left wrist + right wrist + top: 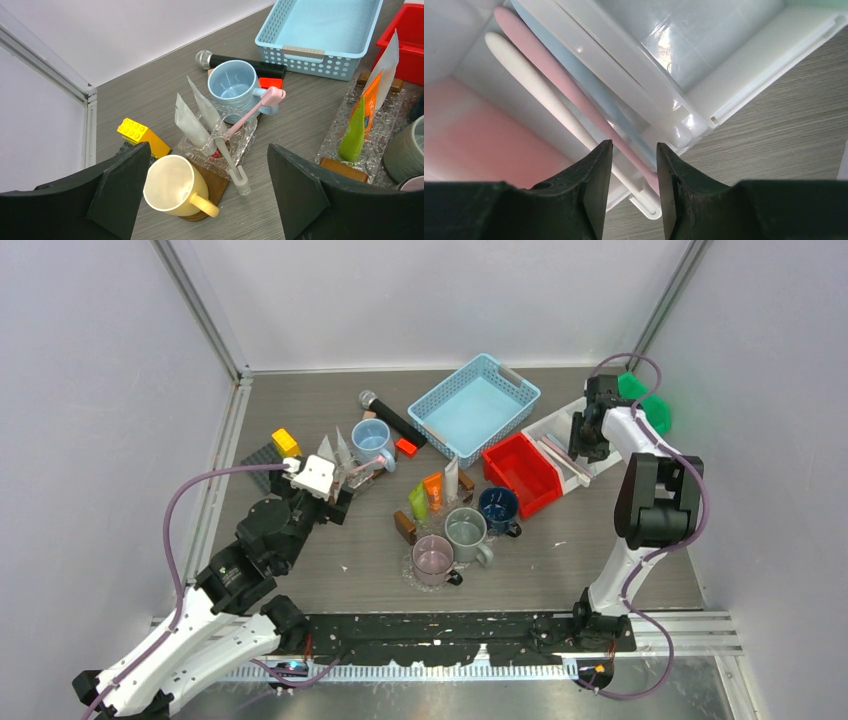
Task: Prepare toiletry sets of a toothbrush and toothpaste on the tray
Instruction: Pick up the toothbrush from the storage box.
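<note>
Currently in hand: picking one brush out of the white bin (744,55) at the far right of the table, as I read it.
Right gripper (634,150): jaws a narrow gap apart, straddling the head end of the pink toothbrush (574,95); I see no pinch on it yet.
Neighbours: the white toothbrush (539,91) lies just beside it and passes beneath one finger; the blue toothbrush (585,81) lies against its other side.
Doing it well: I'd centre on the pink handle alone, keep that finger off the white one, clamp squarely, then lift straight up over the bin's lip before swinging away.
Risk: two brushes caught together, or the slim handle pivoting in the grip.
Left gripper (209,150): jaws wide apart, holding nothing, hovering over a glass tray (245,140) that carries a second pink toothbrush (252,112) and pale tubes (192,125).
Likely destination: the other glass tray (382,135), where a green tube (352,137), an orange tube (369,107) and a white tube (387,65) stand, with no brush that I can see.
Writing: light print on the orange tube, too small to read; no brand legible anywhere.
</note>
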